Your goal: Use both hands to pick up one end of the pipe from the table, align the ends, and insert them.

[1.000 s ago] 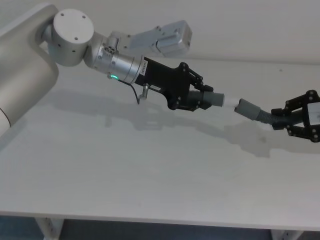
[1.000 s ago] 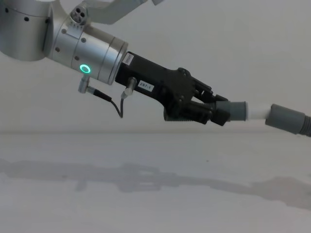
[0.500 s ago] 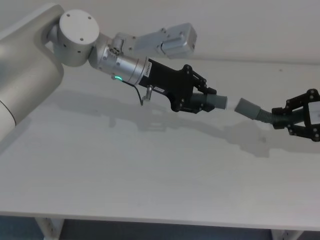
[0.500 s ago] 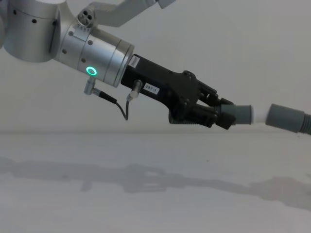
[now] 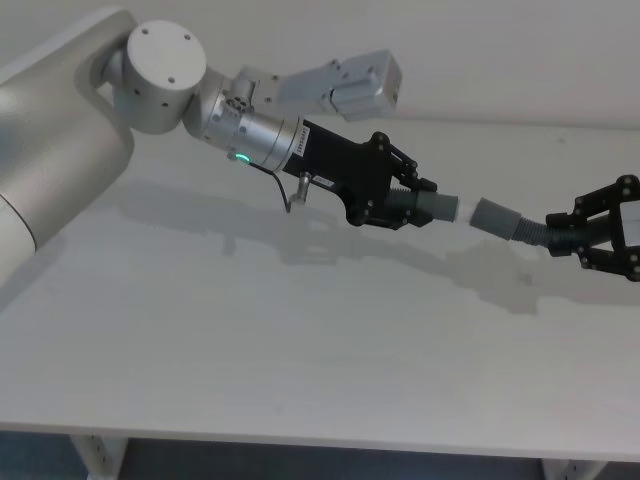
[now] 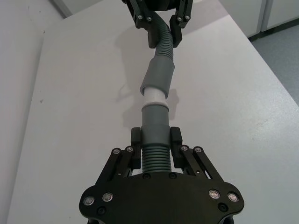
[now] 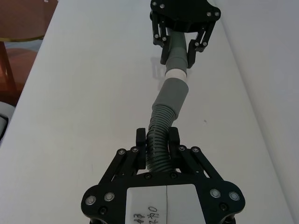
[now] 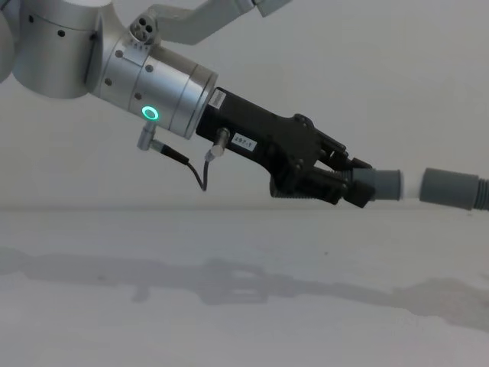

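Hands grip pipe pieces above the surface (image 5: 250, 330): left hand (image 5: 408, 203) right of frame centre, right hand (image 5: 572, 235) at right edge, whitish tip (image 5: 464, 211) entering mouth (image 5: 481, 213).

Plain white table (image 5: 250, 350), matte surface, arm shadows across it

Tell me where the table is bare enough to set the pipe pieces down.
The table is bare from its near edge up to the left gripper, right gripper and their shadows. The crowded stretch is the line between the grippers, where the two pipe pieces are held above the surface.
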Robot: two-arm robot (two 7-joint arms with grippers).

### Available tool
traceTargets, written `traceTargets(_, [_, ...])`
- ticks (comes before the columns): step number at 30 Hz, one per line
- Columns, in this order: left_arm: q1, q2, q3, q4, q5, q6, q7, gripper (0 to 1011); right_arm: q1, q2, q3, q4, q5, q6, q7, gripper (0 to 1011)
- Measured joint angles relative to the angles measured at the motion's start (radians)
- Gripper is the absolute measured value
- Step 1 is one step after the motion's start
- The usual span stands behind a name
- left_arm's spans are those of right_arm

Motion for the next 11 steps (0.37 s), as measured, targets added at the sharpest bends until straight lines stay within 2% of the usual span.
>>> traceTargets(11, [-0.002, 0.0, 0.006, -0.003, 0.004, 0.007, 0.012, 354, 0.002, 0.002, -0.002, -0.001, 0.004, -0.001, 0.003, 274])
